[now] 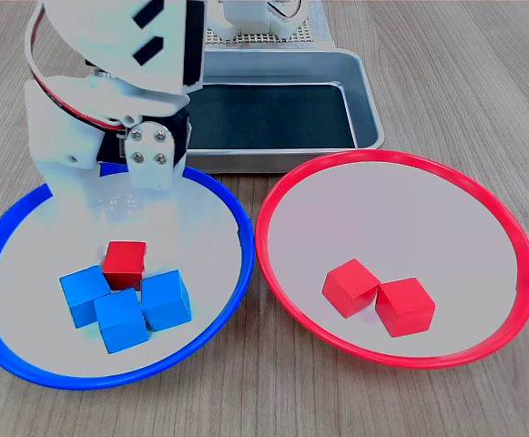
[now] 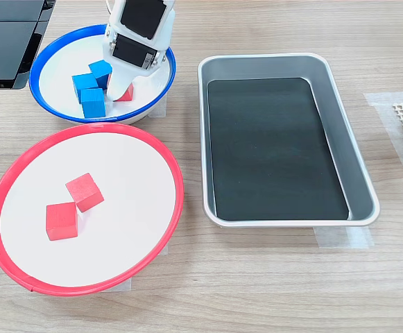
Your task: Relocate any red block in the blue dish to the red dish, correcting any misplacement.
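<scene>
One red block sits in the blue dish, touching three blue cubes bunched just in front of it. In the second exterior view only a tilted corner of the red block shows under the arm, beside the blue cubes in the blue dish. My gripper hangs over the back of this dish, right behind the red block. Its white fingers stand apart, with bare dish showing between them. The red dish holds two more red cubes, also seen in the red dish.
A rectangular steel tray with a dark bottom stands behind the two dishes, and lies on the second exterior view's right as the tray. A black object sits in the second exterior view's top left corner. Bare wooden tabletop surrounds the dishes.
</scene>
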Available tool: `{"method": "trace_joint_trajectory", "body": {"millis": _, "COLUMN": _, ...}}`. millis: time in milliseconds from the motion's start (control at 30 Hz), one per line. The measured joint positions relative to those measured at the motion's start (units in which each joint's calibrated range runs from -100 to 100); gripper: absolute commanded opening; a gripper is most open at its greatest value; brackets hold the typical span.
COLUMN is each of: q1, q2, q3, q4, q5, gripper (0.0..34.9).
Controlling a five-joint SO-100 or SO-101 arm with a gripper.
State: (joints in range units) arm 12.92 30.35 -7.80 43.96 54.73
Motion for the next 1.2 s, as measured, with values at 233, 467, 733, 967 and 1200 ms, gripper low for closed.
{"method": "trace_joint_trajectory", "body": {"millis": 233, "q1": 0.0, "q2": 0.0, "q3": 0.1, "q4": 0.7, "q5": -0.1, "gripper": 4.5}}
{"method": "trace_joint_trajectory", "body": {"millis": 467, "q1": -0.5, "q2": 0.0, "q3": 0.1, "q4": 1.5, "q5": -0.9, "gripper": 0.5}}
{"method": "trace_joint_trajectory", "body": {"millis": 733, "q1": -1.8, "q2": -0.6, "q3": 0.4, "q4": 2.8, "q5": -3.6, "gripper": 0.4}}
{"method": "trace_joint_trajectory", "body": {"millis": 967, "q1": -3.8, "q2": -3.0, "q3": -2.4, "q4": 8.2, "q5": -5.7, "gripper": 0.4}}
{"method": "trace_joint_trajectory", "body": {"millis": 1200, "q1": -4.6, "q2": -5.6, "q3": -8.0, "q4": 12.7, "q5": -6.4, "gripper": 0.4}}
